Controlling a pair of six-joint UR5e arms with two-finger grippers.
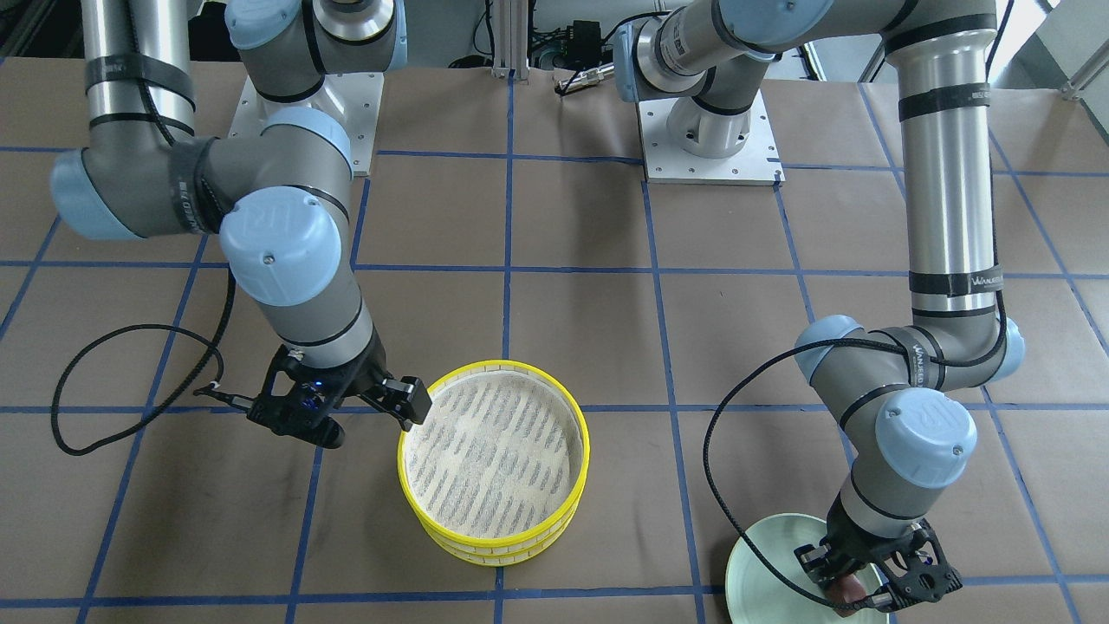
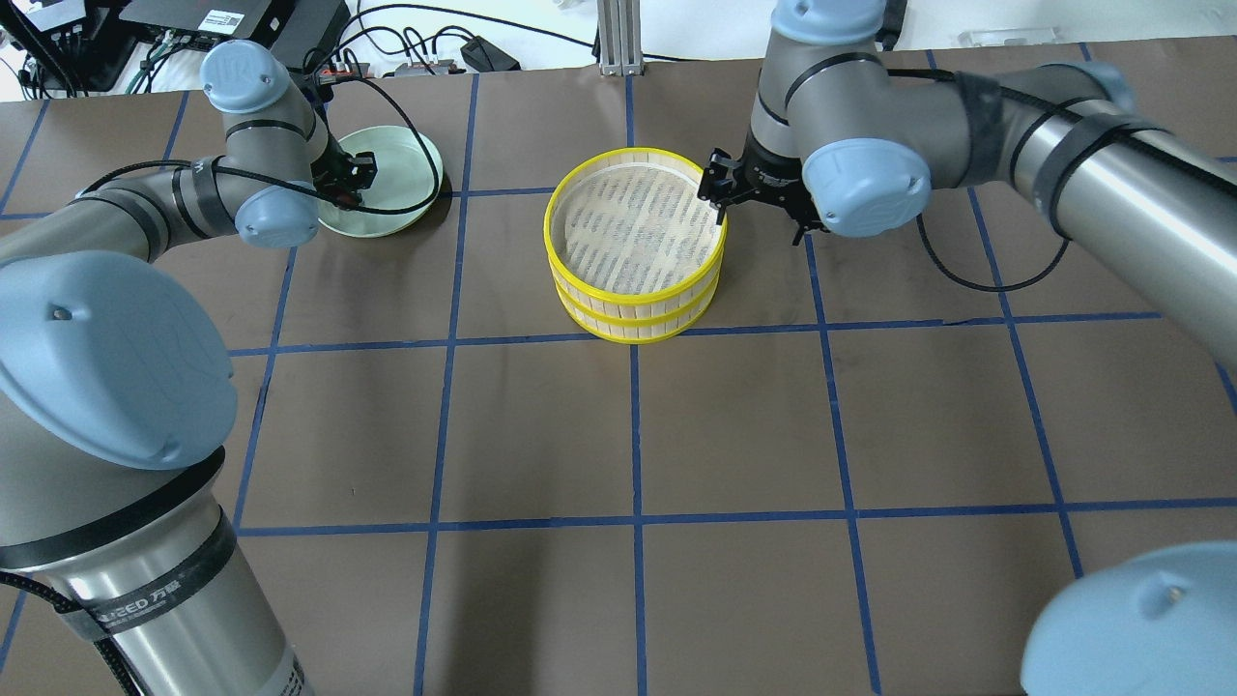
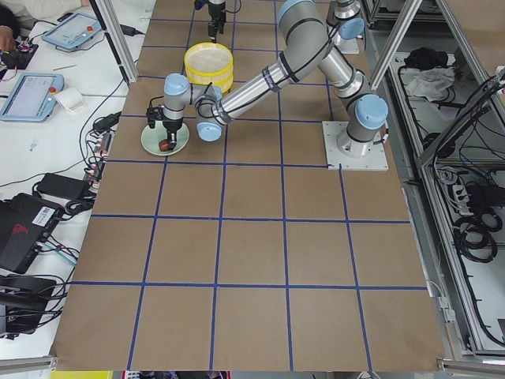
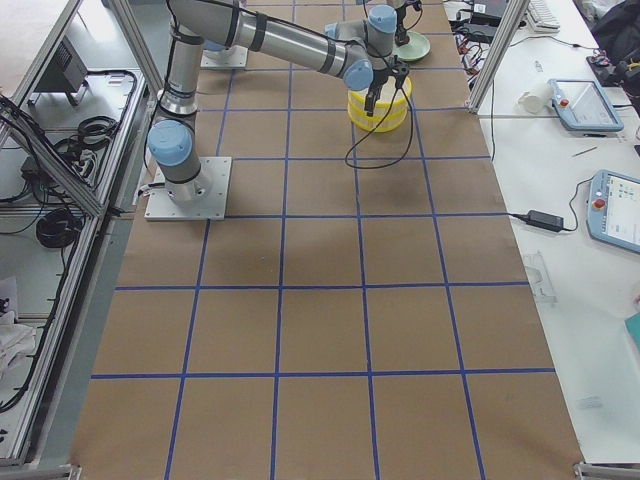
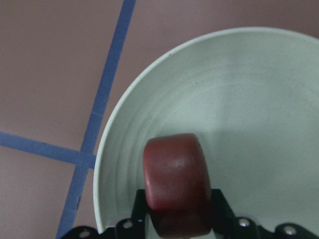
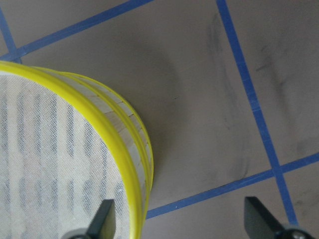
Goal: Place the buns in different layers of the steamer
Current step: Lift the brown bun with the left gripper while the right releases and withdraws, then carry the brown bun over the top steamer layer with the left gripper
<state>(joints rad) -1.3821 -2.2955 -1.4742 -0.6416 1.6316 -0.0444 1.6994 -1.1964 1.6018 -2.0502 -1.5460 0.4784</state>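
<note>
Nearest the operators' edge, the left gripper (image 1: 858, 582) stands over the pale green plate (image 1: 780, 542), its fingers pressed on either side of the dark reddish-brown bun (image 5: 177, 184). It holds the bun across its short width, probably so the bun can be lifted clear of the plate and carried to the steamer. Whether the bun has left the plate I cannot tell. Further in, the two trays are stacked, the upper tray (image 1: 496, 366) seated on the lower tray (image 2: 633, 327). The upper tray's mesh floor shows bare. The right gripper (image 6: 182, 221) is spread wide astride the upper rim, one finger over the mesh and the other outside the wall, a stance that suits pinching the rim to lift that layer off. The cream-white bun shows in no view; it may lie hidden in the lower tray. The table (image 2: 734, 416) is covered in brown paper squared off with blue tape (image 2: 633, 522), and beyond it the arms' metal base plates (image 1: 706, 139) are bolted down. Past the table run aluminium frame posts (image 4: 490, 60) and a white bench with control tablets (image 3: 28, 87)
</note>
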